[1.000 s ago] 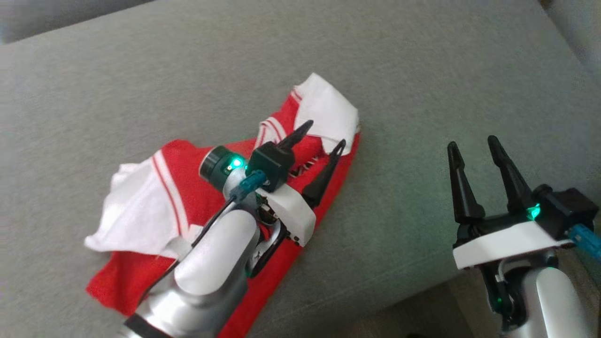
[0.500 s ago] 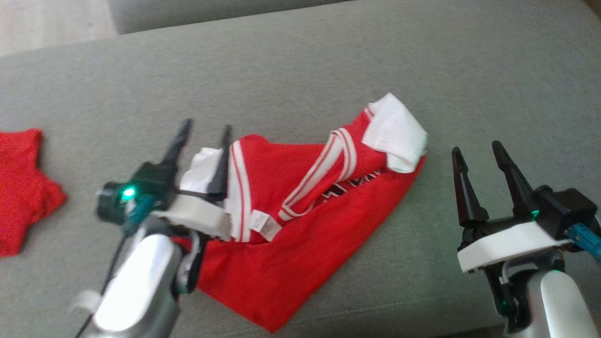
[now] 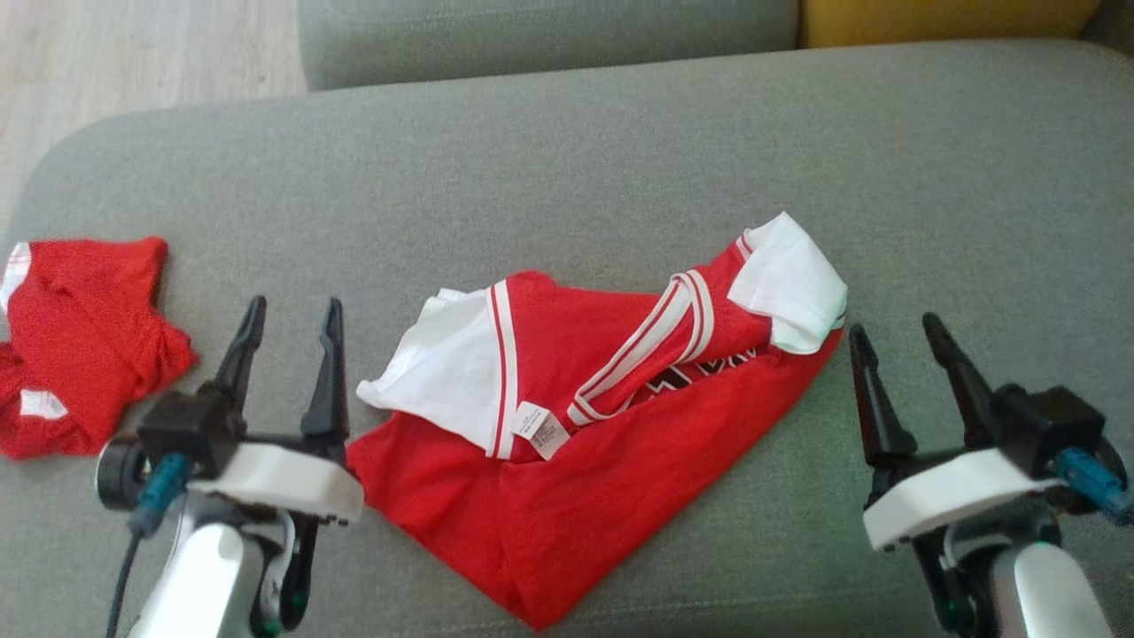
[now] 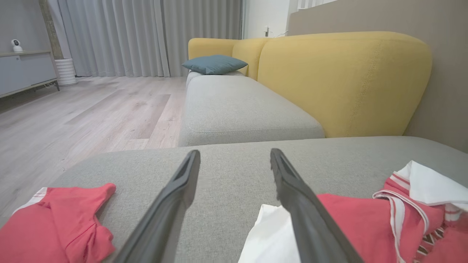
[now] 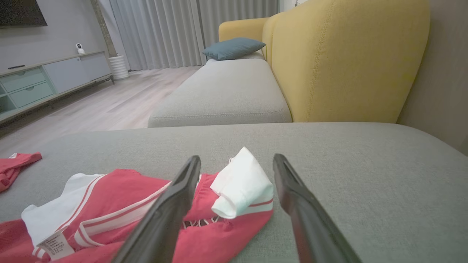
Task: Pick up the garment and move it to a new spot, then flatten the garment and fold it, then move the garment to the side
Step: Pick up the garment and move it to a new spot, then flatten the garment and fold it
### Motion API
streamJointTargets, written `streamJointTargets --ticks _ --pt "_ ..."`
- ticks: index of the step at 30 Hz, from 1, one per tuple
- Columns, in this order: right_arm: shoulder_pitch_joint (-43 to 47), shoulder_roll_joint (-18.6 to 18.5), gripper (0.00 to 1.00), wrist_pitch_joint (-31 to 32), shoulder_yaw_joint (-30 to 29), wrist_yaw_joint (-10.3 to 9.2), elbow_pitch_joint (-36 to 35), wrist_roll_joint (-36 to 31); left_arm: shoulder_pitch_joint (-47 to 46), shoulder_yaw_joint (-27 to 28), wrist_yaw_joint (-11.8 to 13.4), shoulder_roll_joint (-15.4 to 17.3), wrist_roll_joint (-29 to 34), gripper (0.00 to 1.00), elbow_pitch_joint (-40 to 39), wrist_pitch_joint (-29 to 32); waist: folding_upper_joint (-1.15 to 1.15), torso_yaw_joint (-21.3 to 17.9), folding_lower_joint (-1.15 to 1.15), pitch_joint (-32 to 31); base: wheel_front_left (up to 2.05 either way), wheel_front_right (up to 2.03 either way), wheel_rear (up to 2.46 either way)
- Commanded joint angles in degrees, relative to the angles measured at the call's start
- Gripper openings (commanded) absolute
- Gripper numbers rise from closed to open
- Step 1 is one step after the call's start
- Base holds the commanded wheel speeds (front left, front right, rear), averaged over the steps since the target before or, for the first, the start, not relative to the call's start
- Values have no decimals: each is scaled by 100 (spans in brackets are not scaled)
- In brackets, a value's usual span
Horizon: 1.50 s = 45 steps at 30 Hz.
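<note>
The garment (image 3: 567, 461) is a red shirt with white sleeves and white-striped trim, lying crumpled in the middle of the grey cushion (image 3: 567, 159). It shows at the lower right in the left wrist view (image 4: 365, 223) and at the lower left in the right wrist view (image 5: 120, 212). My left gripper (image 3: 292, 315) hovers open just left of its white sleeve, holding nothing. Just right of the shirt's other white sleeve (image 5: 243, 184), my right gripper (image 3: 899, 328) stands open and empty.
A second red garment (image 3: 80, 346) lies bunched at the cushion's left edge, also in the left wrist view (image 4: 55, 223). Behind are another grey seat (image 4: 241, 109), a yellow backrest (image 4: 343, 80), a blue pillow (image 4: 214, 64) and wooden floor (image 3: 133, 53).
My left arm has come off the garment and drawn back to its left, jaws open. The head camera has swung left, bringing the second red garment into view. The right gripper has come nearer the shirt.
</note>
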Motion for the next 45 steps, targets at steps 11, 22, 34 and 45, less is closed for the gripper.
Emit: streamJointTargets --ticks 11,22,34,45 --pt "184 -30 100 127 114 -4 -239 -40 344 227 19 189 308 100 -305 -45 0 -67 0 -326 0 0 0" --pt "213 -28 100 163 108 -4 -298 -28 440 199 55 193 391 100 -339 -46 0 -50 0 -321 0 0 0" --pt "190 -27 100 164 108 -4 -303 -19 413 241 20 167 392 100 -286 -46 0 -64 0 -282 0 0 0" --pt "62 -26 100 162 170 -4 -358 0 29 -408 -460 9 179 100 454 1331 0 -101 0 65 0 0 0"
